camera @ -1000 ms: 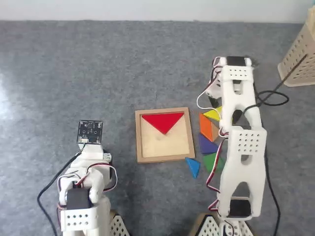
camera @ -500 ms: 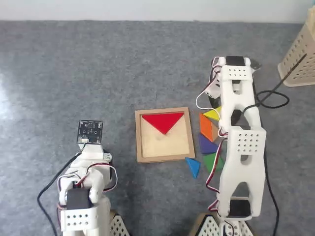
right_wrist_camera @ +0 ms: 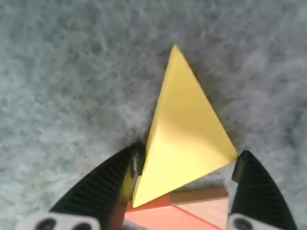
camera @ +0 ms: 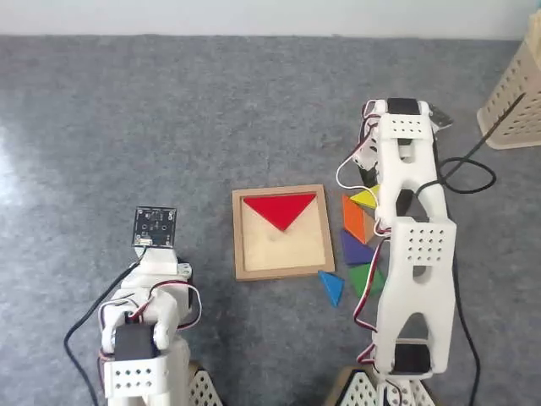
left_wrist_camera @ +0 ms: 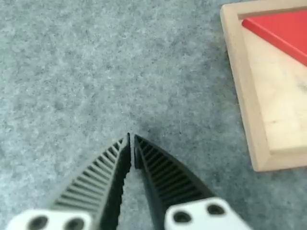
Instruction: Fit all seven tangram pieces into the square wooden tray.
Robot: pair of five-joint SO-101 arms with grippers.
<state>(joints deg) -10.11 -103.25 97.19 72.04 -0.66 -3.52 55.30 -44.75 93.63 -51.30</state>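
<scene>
The square wooden tray lies mid-table with a red triangle in its far part. To its right lie a yellow triangle, an orange piece, a purple piece, a green triangle and a small blue triangle. The right arm stretches over these pieces. My right gripper is open, its fingers on either side of the yellow triangle, with the orange piece just behind. My left gripper is shut over bare carpet beside the tray.
A perforated beige crate stands at the far right edge. A black cable loops on the carpet beside the right arm. The left arm sits folded at the near left, with open grey carpet around it.
The far end of the right arm has shifted very slightly. The pieces, the tray and the left arm stay where they were.
</scene>
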